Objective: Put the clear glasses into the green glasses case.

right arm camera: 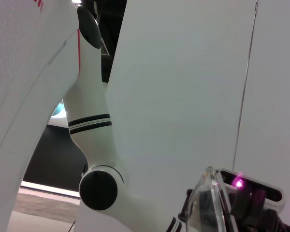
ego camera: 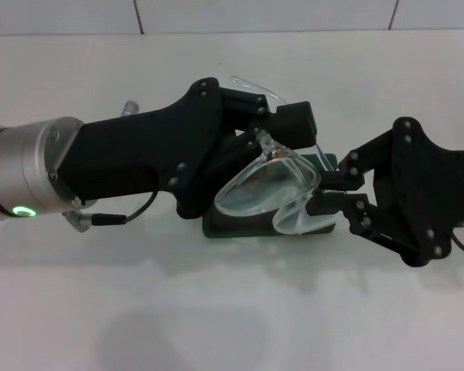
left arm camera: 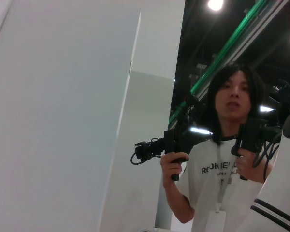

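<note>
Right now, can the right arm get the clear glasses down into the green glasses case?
Probably not directly. The clear glasses hang between the left gripper and the right gripper, above the green glasses case, but the left arm covers part of it.

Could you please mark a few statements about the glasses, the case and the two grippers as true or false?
1. The clear glasses are held up above the green glasses case. True.
2. The glasses lie flat inside the case. False: they sit tilted between the two grippers, above the case.
3. The left gripper and the right gripper both meet at the glasses. True.
4. The right arm is parked far from the case. False: its gripper is at the glasses, right over the case's end.
5. The case stands on a white table. True.
6. The case is partly hidden in the head view. True: the arms and glasses cover part of it.
</note>
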Available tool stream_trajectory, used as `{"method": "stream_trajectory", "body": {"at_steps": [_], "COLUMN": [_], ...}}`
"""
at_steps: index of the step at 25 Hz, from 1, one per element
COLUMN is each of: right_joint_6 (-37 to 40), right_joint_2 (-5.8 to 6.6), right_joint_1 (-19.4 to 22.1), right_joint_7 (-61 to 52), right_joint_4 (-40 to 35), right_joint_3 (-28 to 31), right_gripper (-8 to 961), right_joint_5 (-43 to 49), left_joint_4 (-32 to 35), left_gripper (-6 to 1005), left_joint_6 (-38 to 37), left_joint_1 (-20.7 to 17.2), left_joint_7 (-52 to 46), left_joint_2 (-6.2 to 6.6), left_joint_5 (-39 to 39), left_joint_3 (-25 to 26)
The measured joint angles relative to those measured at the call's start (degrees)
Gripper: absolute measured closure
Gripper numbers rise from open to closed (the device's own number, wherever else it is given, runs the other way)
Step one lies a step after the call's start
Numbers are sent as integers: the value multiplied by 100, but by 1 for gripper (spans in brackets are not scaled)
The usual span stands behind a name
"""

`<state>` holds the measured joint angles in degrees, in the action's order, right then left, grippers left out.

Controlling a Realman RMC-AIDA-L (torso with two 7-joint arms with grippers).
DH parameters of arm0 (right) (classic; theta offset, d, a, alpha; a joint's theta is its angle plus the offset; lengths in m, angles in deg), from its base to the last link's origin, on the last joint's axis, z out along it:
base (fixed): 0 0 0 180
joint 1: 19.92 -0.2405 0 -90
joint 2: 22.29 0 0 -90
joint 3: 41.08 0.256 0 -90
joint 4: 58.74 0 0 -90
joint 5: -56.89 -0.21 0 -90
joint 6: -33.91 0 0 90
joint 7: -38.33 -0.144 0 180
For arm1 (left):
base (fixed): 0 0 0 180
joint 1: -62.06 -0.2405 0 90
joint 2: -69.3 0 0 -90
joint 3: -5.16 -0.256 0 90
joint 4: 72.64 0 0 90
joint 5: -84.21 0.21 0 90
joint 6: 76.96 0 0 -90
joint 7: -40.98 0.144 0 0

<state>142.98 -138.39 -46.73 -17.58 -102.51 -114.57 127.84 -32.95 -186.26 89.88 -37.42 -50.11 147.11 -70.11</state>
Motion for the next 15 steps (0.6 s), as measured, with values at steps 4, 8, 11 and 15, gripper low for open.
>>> {"method": "stream_trajectory", "body": {"at_steps": [4, 8, 11, 15], "right_joint_6": [9, 16, 33, 56], "right_joint_2": [0, 0, -5, -9], "right_joint_1": [0, 11, 35, 50], "right_joint_7": [2, 2, 6, 105], "right_joint_4": [0, 12, 16, 89], "right_joint_3": [-4, -24, -32, -38], "right_gripper": [890, 891, 891, 891], "right_joint_5": [-4, -11, -16, -72], "left_joint_4": [-72, -331, -560, -856], "left_gripper": [944, 944, 944, 944], "left_joint_6": [-3, 0, 24, 99], "left_joint_1": [-8, -22, -22, -41], "left_joint_7": [31, 260, 373, 458], "left_joint_2": [-8, -28, -17, -35], "left_joint_5": [-43, -331, -562, -628], "left_joint_3": [24, 152, 209, 510]}}
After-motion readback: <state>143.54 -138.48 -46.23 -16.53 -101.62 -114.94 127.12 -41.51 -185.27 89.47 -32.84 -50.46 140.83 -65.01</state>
